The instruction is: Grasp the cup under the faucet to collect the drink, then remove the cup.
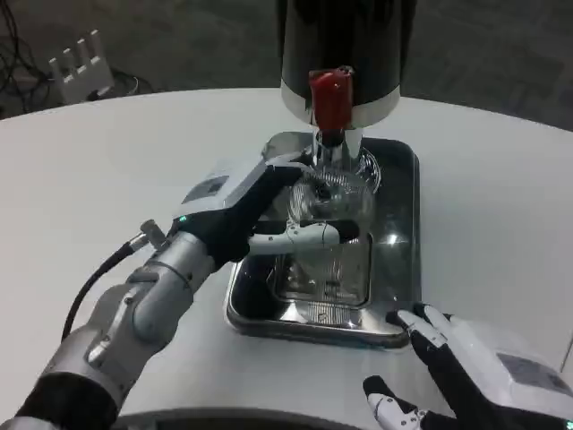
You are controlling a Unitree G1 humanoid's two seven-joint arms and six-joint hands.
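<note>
The white tabletop fills most of the head view, curving away toward a dark floor. At its far edge stands a black drink dispenser with a pale band around its base and a red faucet on the front. Below the faucet lies a shiny metal tray, its long side running toward the robot.

The left hand reaches in from the lower left over the tray's near-left side. Its fingers are opening around a clear plastic cup, letting it go. The cup sits upright directly under the faucet, above the tray; whether its base touches the tray cannot be told, and its contents are too clear to make out.

The right hand is held still above the tabletop at the bottom right, just beside the tray's near-right corner, its fingers spread apart and holding nothing.

Beyond the tabletop's far left edge is 1 small white object with upright prongs, near dark cables.
</note>
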